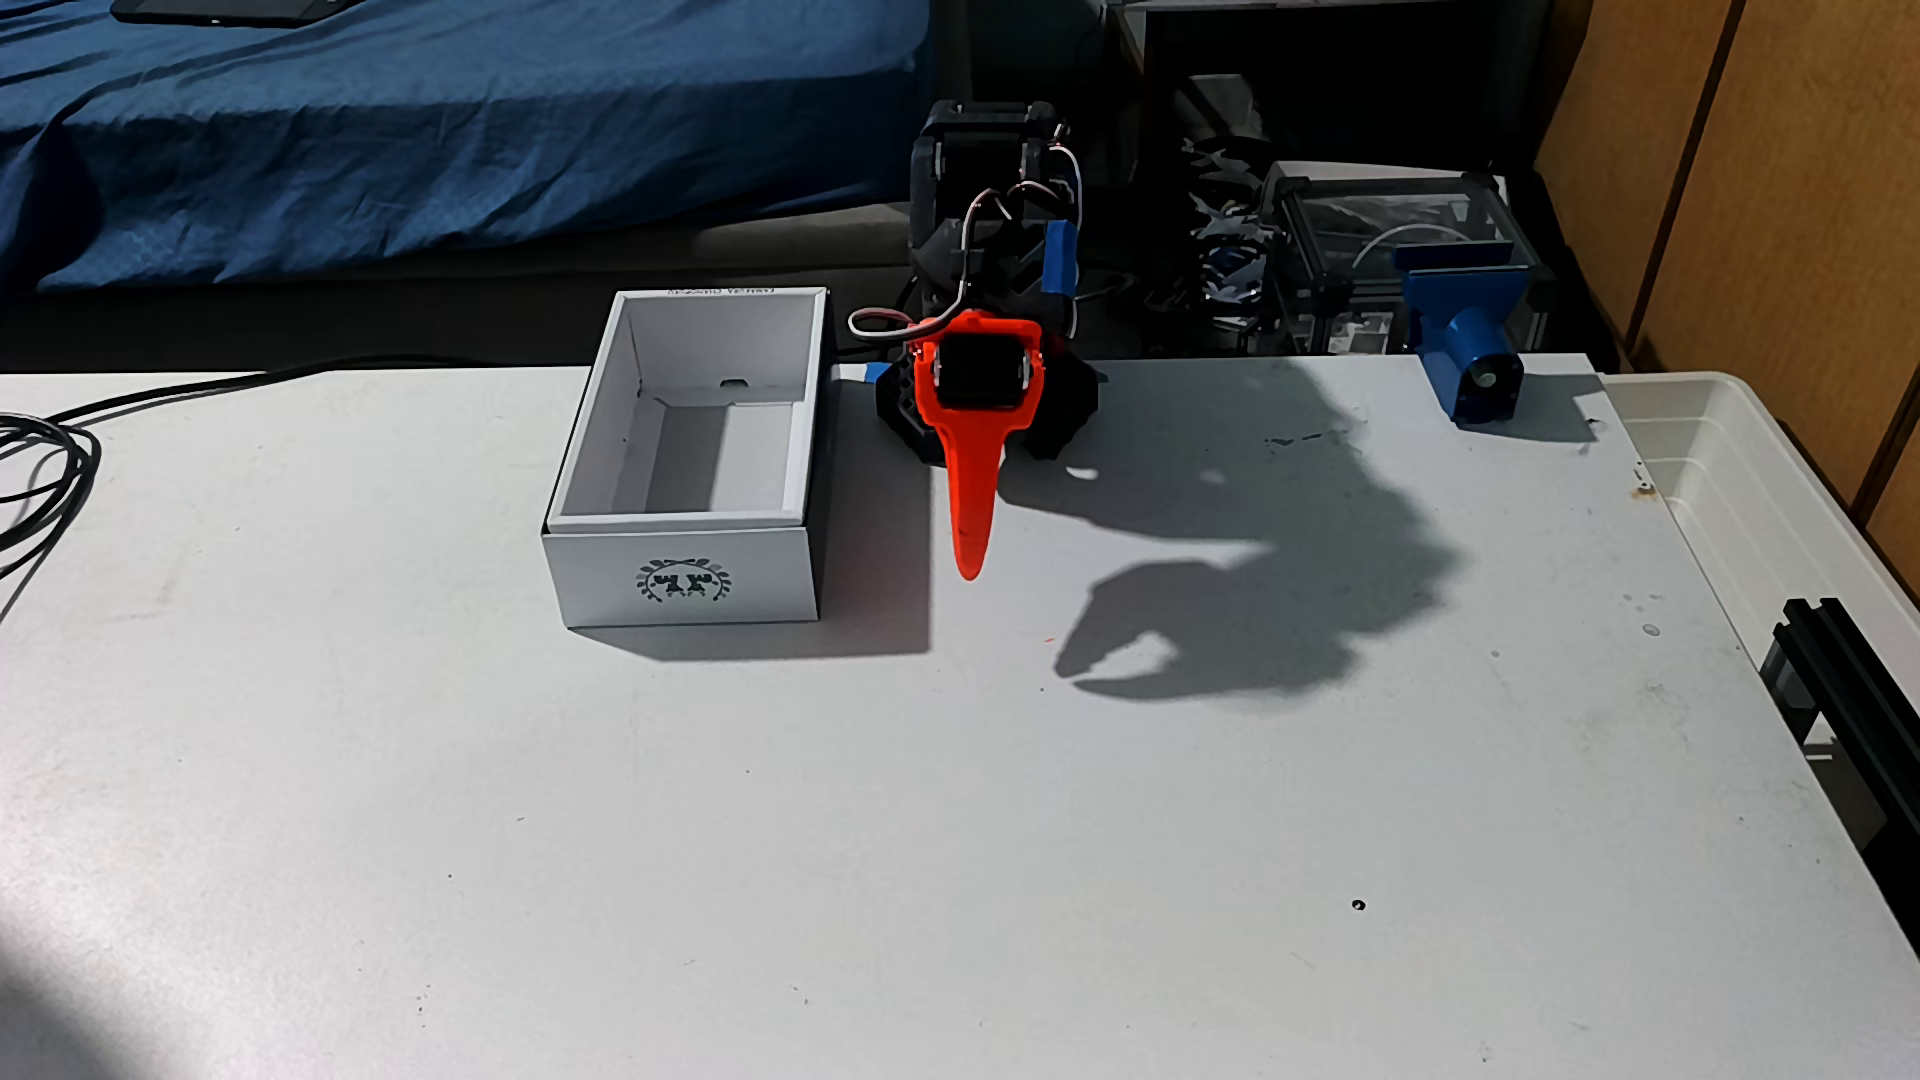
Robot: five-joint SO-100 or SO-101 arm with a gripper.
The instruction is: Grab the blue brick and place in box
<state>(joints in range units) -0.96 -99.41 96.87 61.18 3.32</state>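
Note:
The white box (686, 576) stands on the table left of the arm, with its black wreath emblem on the near short side. The part of its inside that shows looks empty; the near wall hides the front of its floor. The blue brick is out of view. My gripper (971, 566) hangs off the folded black arm just right of the box, pointing down at the table. I see it edge-on, so the orange finger (966, 488) covers the other one. Its shadow on the table shows two tips close together.
A blue clamp-like part (1470, 348) sits on the table's far right edge. A translucent tub (1756, 488) lies past the right edge, and black cables (42, 467) trail on the far left. A blue-covered bed stands behind the table.

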